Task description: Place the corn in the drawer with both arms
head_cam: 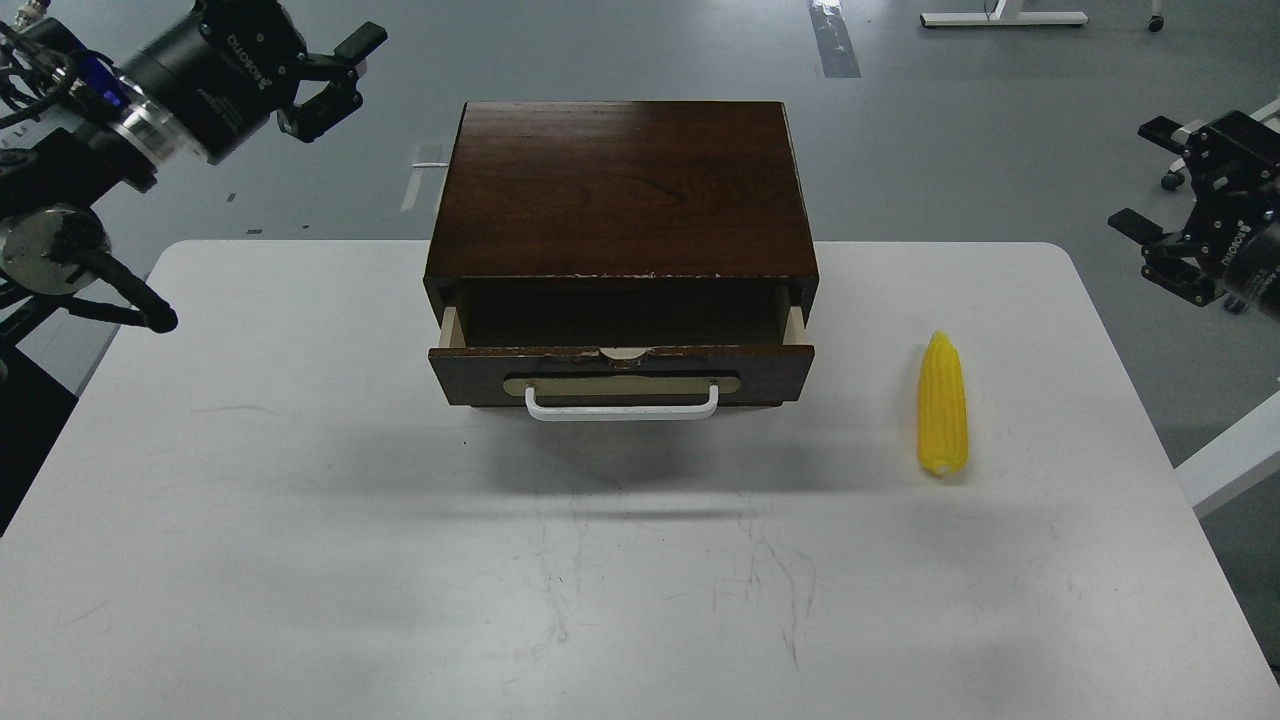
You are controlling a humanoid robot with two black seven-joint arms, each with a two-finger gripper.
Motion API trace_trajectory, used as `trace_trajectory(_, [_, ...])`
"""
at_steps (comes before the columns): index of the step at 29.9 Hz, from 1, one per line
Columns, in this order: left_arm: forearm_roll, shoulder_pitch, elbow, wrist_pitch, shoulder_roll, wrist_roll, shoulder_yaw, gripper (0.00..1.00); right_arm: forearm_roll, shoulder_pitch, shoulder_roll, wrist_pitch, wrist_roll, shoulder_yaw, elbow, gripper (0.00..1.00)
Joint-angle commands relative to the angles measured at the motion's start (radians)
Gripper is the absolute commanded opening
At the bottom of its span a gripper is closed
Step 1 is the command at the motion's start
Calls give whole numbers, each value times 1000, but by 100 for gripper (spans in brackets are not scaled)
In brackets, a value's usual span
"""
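The yellow corn (942, 405) lies on the white table (300, 560) to the right of the box, pointed end away from me. The drawer (622, 372) of the dark brown wooden box (620, 190) is pulled partly out, with its white handle (622, 408) facing me; the inside looks dark and empty. My left gripper (335, 75) is open and empty, raised at the upper left, beyond the table's back edge. My right gripper (1165, 215) is open and empty at the far right edge, off the table, above and right of the corn.
Grey floor surrounds the table. A strip of tape (833, 40) and a white stand base (1003, 16) lie on the floor at the back. A white frame part (1228, 465) shows past the table's right edge.
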Motion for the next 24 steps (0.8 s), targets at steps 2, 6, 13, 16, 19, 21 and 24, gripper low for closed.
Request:
trace_trajectory(2, [-22,49,13,-20,-1,0,-7,99,-345,70,-4,0,0,-31,6,100])
trace_trajectory(6, [-14,94,1,-20,-4,0,-47,99,-489,186,53,0,-3,-210,11,100])
trace_trajectory(13, [-13,104,-5,-20,-4,0,-61,99,-512,320,185,0,-5,-535,-72,100])
trace_trajectory(16, [-10,112,-5,-20,-7,0,-61,99,-512,317,249,0,-7,-580,-115,100])
trace_trajectory(19, [-8,118,-5,-20,-7,0,-62,99,-512,303,263,0,-8,-586,-140,100])
trace_trajectory(21, [-8,118,-5,-20,-6,0,-62,99,-512,294,263,0,-10,-589,-140,100])
trace_trajectory(24, [-7,118,-5,-20,-7,0,-62,99,-512,278,263,0,-11,-591,-140,100])
